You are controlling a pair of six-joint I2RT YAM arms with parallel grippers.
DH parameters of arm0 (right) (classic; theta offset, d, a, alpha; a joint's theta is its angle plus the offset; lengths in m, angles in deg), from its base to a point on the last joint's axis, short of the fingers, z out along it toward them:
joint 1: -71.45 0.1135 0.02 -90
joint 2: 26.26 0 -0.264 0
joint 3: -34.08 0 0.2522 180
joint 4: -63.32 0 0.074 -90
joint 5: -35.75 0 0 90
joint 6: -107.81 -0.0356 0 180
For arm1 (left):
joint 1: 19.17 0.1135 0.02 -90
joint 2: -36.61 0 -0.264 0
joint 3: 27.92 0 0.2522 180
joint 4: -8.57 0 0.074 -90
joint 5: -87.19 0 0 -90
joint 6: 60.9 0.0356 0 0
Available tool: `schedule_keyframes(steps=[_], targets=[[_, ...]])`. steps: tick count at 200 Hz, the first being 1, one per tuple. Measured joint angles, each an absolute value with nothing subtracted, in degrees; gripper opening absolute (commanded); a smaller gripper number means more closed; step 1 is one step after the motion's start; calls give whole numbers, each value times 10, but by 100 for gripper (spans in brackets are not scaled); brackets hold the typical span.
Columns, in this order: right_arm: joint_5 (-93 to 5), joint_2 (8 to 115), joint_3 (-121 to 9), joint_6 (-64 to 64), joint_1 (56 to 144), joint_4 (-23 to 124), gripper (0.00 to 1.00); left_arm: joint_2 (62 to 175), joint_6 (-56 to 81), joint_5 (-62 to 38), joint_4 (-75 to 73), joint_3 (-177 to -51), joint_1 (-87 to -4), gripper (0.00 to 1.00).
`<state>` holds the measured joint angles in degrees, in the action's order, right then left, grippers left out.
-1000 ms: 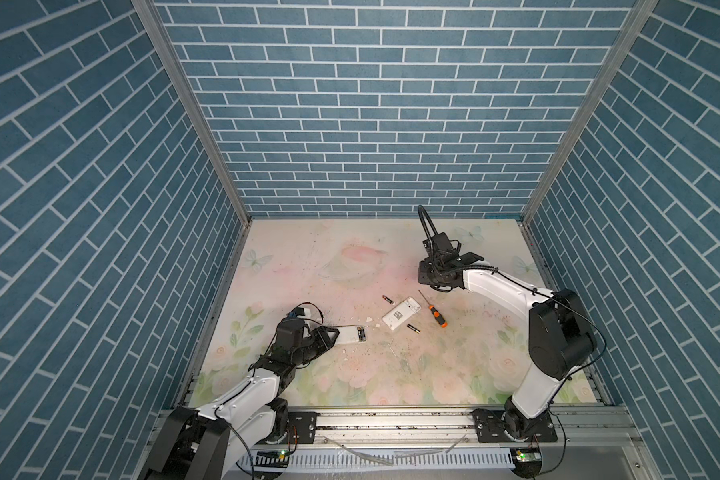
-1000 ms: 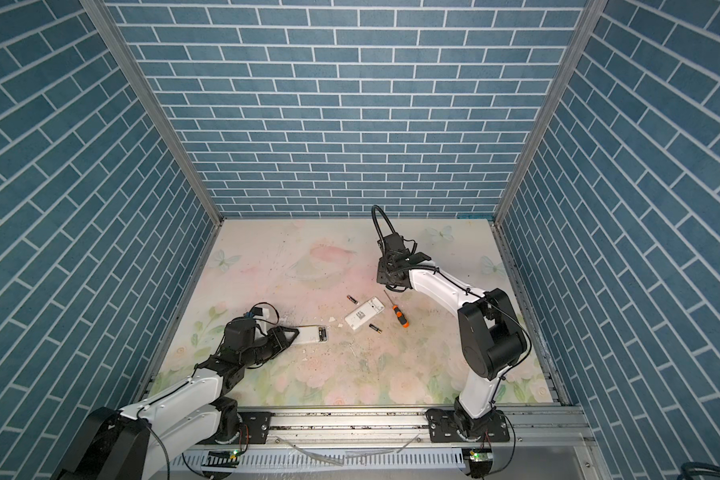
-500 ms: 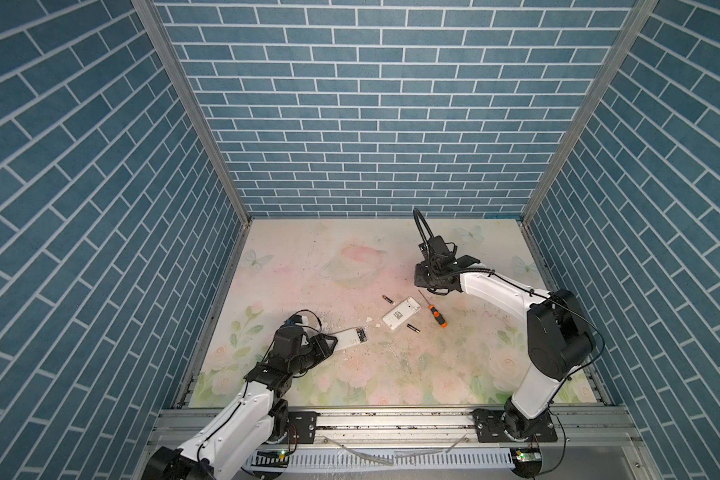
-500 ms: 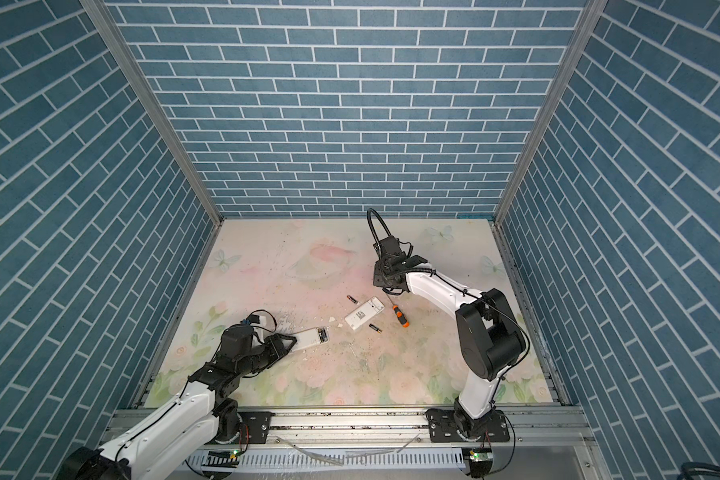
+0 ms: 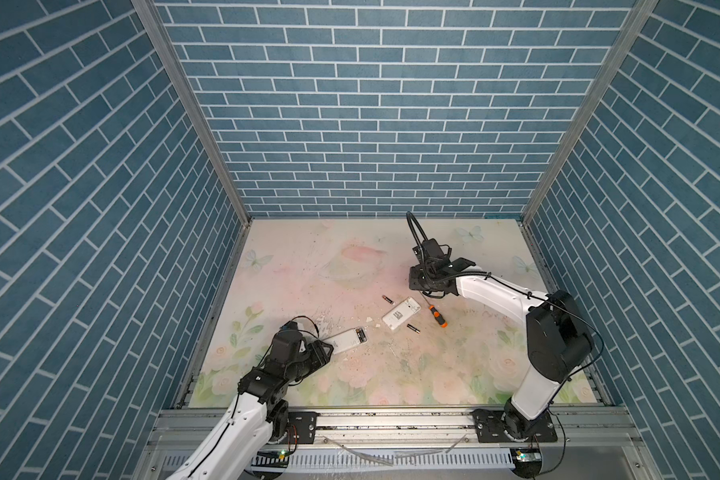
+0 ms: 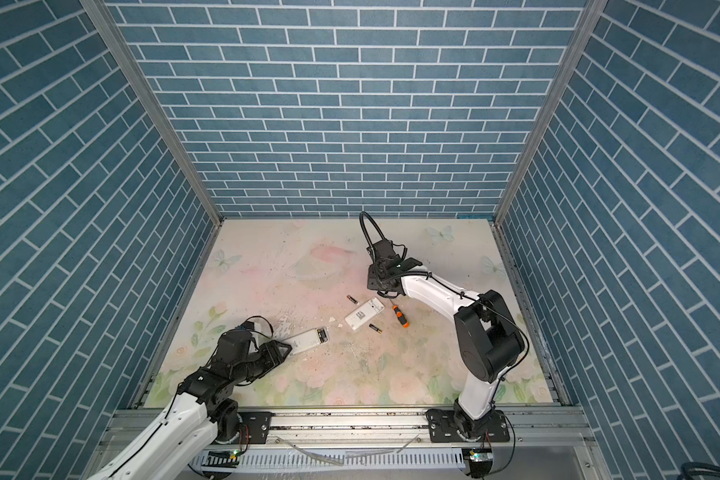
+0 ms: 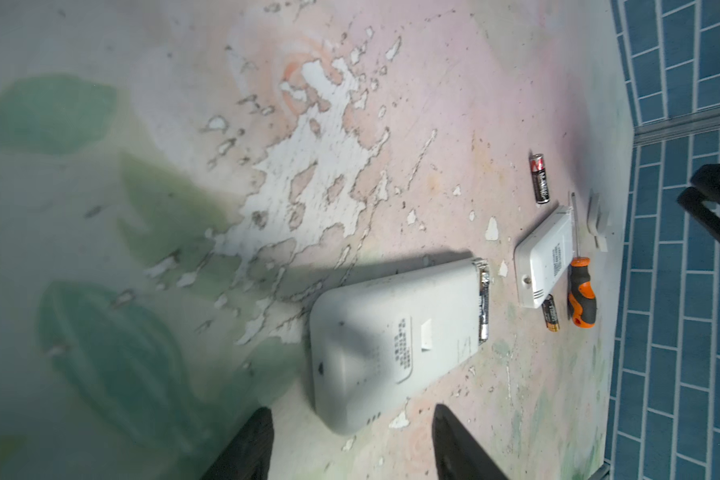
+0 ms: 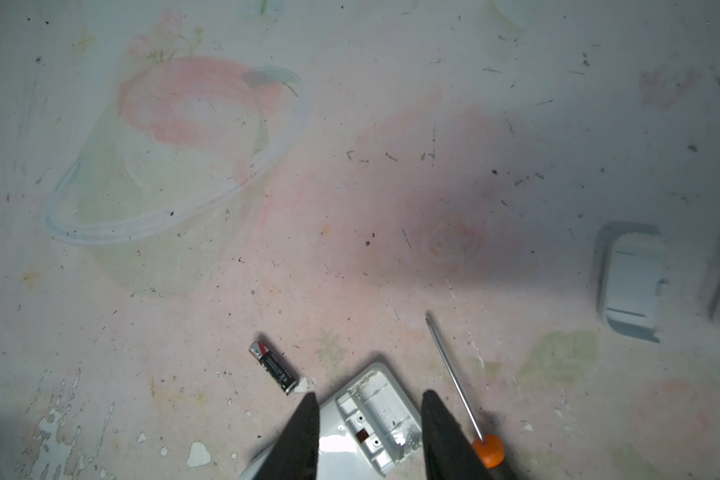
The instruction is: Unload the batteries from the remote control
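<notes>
Right wrist: slim dark cylindrical battery (image 8: 274, 367)

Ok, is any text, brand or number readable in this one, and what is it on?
Nothing can be read at this size.
Label on the left remote: rows of small characters, blurred.
Label on the middle remote: too small.
Print on the red-ended battery: fine white lines, illegible.
Print on the gold-ended battery: too small.

Two remotes (image 5: 347, 340) (image 5: 400, 313) — two loose batteries (image 5: 386, 299) (image 5: 412, 329) — screwdriver (image 5: 436, 314).
</notes>
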<state>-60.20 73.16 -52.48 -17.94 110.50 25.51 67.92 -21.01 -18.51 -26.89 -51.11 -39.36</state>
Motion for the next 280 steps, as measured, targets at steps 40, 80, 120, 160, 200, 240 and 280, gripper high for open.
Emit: schedule_keyframes(steps=[40,80,120,160,200,240,280], targets=[[-611,704,-525,-175,1161,231,7,676,-181,-148,-359,-586,-394,63],[-628,669,-515,-183,1235,210,0,758,-137,-120,-374,-676,-394,64],[-632,660,-490,-206,1294,199,0,860,-98,-106,-346,-707,-394,65],[-619,679,-480,-238,1337,203,0,942,-76,-110,-301,-707,-394,65],[-587,734,-480,-264,1364,234,0,989,-59,-113,-268,-722,-393,65],[-546,788,-480,-286,1370,273,0,1016,-53,-112,-236,-732,-389,65],[-518,819,-480,-298,1370,295,0,1031,-53,-115,-216,-733,-385,65]])
